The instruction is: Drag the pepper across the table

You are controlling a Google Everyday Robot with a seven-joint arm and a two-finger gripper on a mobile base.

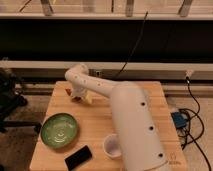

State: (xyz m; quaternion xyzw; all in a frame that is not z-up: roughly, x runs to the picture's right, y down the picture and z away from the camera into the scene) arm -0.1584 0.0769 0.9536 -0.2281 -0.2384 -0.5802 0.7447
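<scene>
Beyond the one green bowl [59,131], the gripper [76,95] meets one pepper [75,96] on the table [97,117]; pepper axis indiscernible.

Pincer [76,95] sits low at desk's [100,112] far-left area, arm [130,125] blocking centre-right. Near-left holds green bowl [59,131], phone [78,157]; near-centre, white cup [112,145]. Bare strip btwn pincer & bowl.
</scene>
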